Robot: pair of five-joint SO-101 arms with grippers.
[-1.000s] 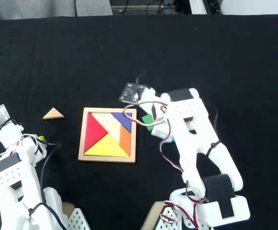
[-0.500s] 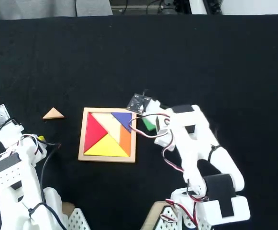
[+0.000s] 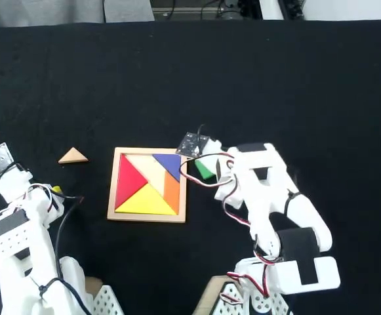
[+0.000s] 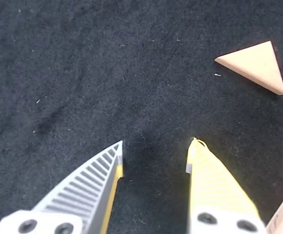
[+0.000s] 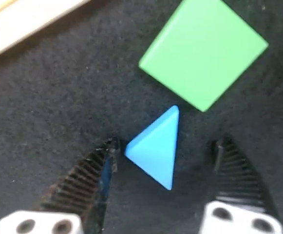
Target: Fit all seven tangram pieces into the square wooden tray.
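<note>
We see the square wooden tray (image 3: pixel 112 187) lying flat. Inside: red triangle (image 3: pixel 130 177) at left, yellow triangle (image 3: pixel 145 200) along the near edge, dark-blue piece (image 3: pixel 169 164) at far right corner, orange piece (image 3: pixel 172 190) below it. The pale patch (image 3: pixel 149 167) btwn them is bare floor. Loose, all flat: tan triangle (image 3: pixel 73 156) well left of tray; green square (image 3: pixel 205 168) just right of tray, not touching; light-blue small triangle (image 5: pixel 156 146) near the green sq., apart from it.

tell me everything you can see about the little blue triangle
The blue triangle is a small, flat piece with a smooth, painted-looking face and sharp corners. It lies flat on the black cloth between the right arm's open jaws, not gripped. One corner points toward the green square beside it, with a narrow gap between them.
</note>
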